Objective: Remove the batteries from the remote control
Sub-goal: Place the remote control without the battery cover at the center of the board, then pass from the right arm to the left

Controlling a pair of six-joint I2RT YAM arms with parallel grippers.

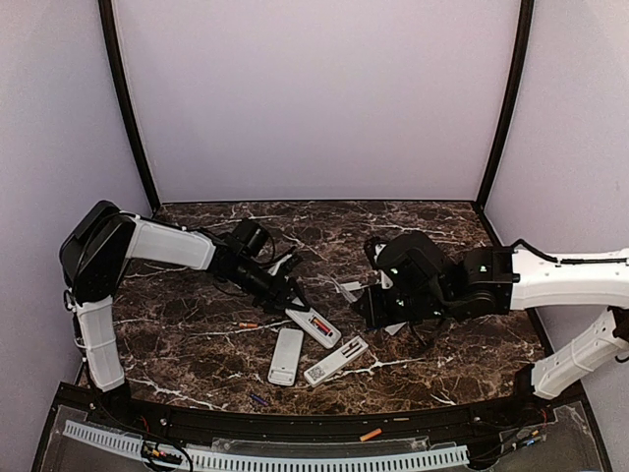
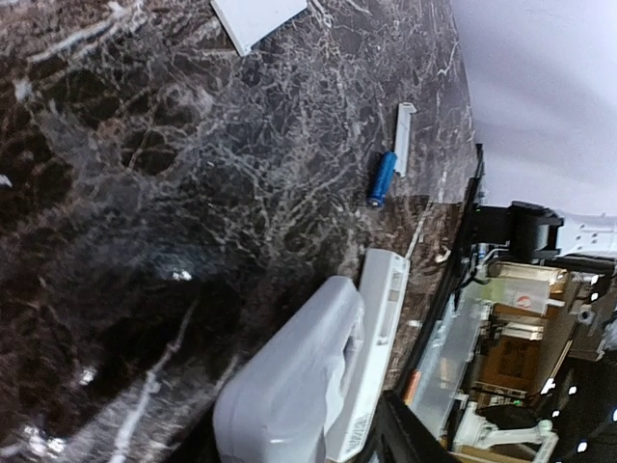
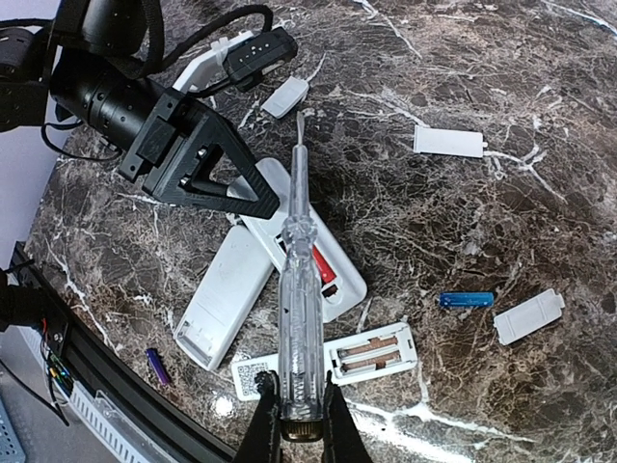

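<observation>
Three white remotes lie mid-table. One remote (image 1: 314,326) (image 3: 337,280) has a red battery (image 3: 323,265) in its open bay. A second remote (image 3: 333,362) shows two brownish batteries (image 3: 371,352) in its bay. The third remote (image 3: 224,299) lies flat beside them. My left gripper (image 1: 288,293) (image 3: 253,196) sits at the far end of the red-battery remote, jaws apart. One finger (image 2: 410,439) shows beside a remote (image 2: 289,386). My right gripper (image 3: 294,410) is shut on a clear screwdriver (image 3: 299,289), held above the remotes.
Loose on the marble lie a blue battery (image 3: 467,299) (image 2: 383,177), a purple battery (image 3: 156,365) and an orange one (image 1: 248,324). White covers (image 3: 448,142) (image 3: 528,316) (image 3: 284,96) are scattered behind. Another orange cell (image 1: 371,434) sits on the front rail.
</observation>
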